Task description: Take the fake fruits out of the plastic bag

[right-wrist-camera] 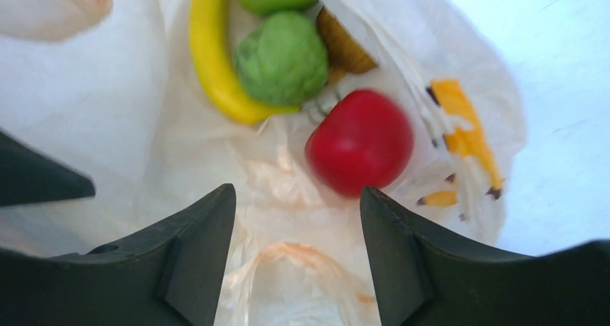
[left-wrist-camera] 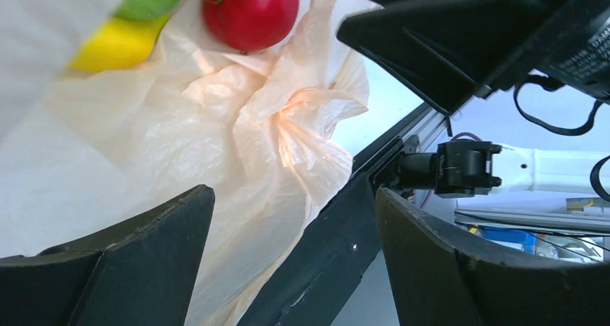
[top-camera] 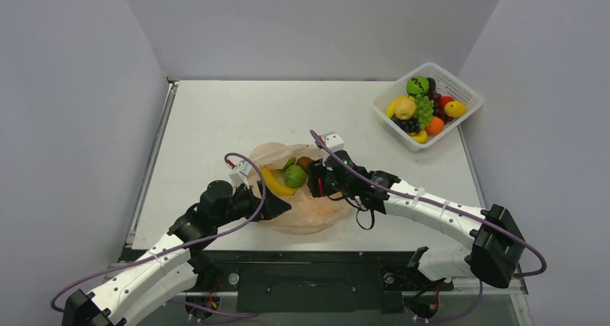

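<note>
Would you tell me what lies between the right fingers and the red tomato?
Only crumpled bag plastic lies between the right fingers and the red tomato, as the right wrist view shows.

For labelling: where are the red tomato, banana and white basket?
red tomato [right-wrist-camera: 360, 142]: right wrist view, centre of its body.
banana [right-wrist-camera: 212, 63]: right wrist view, middle of its curve.
white basket [top-camera: 454, 81]: top external view, far wall.

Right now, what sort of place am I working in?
Probably a lab test booth, not a home: plain white walls close in a white table, a metal frame runs along its near edge, and the basket holds toy fruit.
</note>
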Tool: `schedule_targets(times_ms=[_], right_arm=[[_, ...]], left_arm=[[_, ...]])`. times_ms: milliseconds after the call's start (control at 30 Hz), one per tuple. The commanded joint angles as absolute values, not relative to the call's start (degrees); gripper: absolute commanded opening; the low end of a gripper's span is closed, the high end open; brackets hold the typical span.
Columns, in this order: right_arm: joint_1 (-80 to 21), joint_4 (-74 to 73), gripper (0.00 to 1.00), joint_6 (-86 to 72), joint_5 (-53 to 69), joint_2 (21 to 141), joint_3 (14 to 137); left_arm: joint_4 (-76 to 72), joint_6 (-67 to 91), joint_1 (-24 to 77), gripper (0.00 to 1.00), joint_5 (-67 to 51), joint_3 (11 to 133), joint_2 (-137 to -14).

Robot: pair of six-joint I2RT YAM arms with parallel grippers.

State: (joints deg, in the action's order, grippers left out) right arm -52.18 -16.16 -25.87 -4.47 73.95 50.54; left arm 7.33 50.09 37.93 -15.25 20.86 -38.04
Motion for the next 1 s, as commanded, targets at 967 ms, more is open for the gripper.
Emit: schedule_targets(times_ms=[967], right_arm=[[-53.39, -16.54, 0.60, -25.22, -21.89, 92.71, 59.24]], left_arm=[[25.69, 3.44, 37.53, 0.97, 20.24, 77.51, -48.01]])
